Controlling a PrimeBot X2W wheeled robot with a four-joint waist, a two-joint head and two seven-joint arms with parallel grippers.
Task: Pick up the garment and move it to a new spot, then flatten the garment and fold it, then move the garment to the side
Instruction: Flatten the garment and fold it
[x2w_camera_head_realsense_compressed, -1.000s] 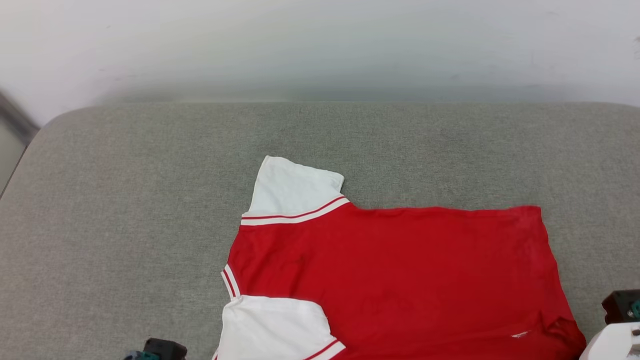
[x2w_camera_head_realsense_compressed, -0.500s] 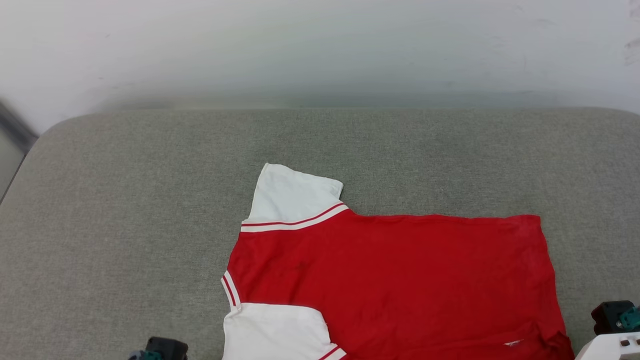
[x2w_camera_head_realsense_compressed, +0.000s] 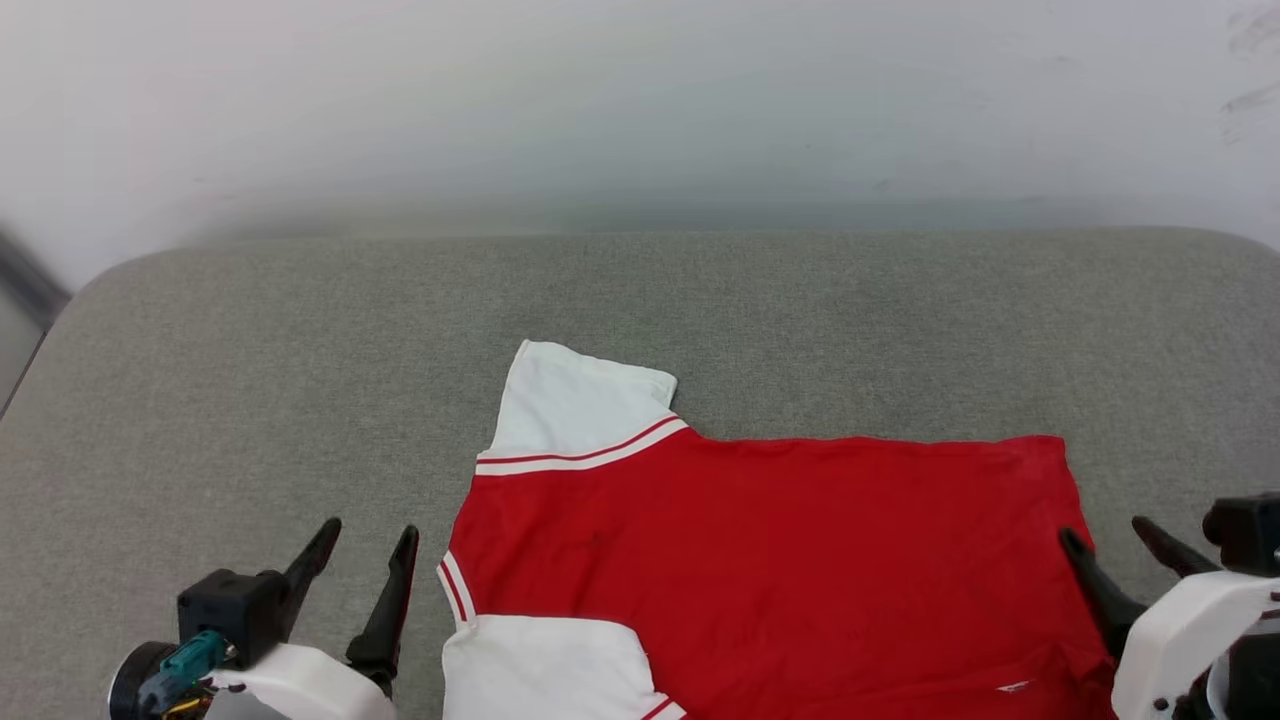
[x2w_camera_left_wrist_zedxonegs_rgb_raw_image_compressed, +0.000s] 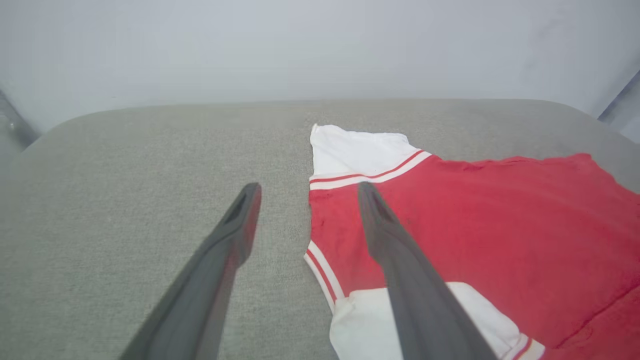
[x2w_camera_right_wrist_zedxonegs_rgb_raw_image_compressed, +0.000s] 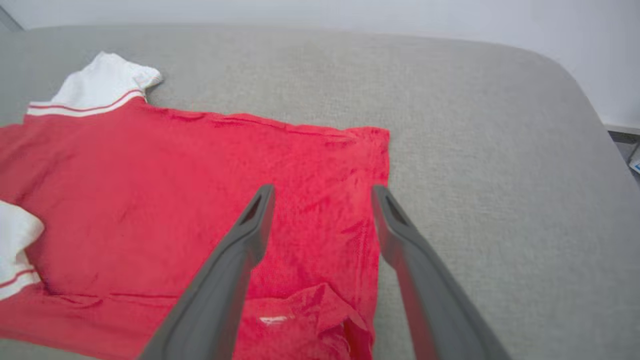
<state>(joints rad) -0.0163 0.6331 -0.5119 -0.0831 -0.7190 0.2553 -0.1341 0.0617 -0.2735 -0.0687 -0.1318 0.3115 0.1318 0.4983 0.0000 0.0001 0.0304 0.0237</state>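
The red shirt (x2w_camera_head_realsense_compressed: 780, 560) lies spread across the lower middle of the head view on a grey cushion (x2w_camera_head_realsense_compressed: 700, 300), one white sleeve (x2w_camera_head_realsense_compressed: 580, 405) pointing toward the upper frame and the other at the bottom edge. A pale wall (x2w_camera_head_realsense_compressed: 640, 100) runs behind the cushion. The left gripper (x2w_camera_head_realsense_compressed: 369, 530) sits at the lower left, jaws wide apart and holding nothing, just beside the striped collar. The right gripper (x2w_camera_head_realsense_compressed: 1104, 530) at the lower right is also spread wide and empty, straddling the shirt's right edge, near a small bunched fold (x2w_camera_right_wrist_zedxonegs_rgb_raw_image_compressed: 305, 310) in the cloth.
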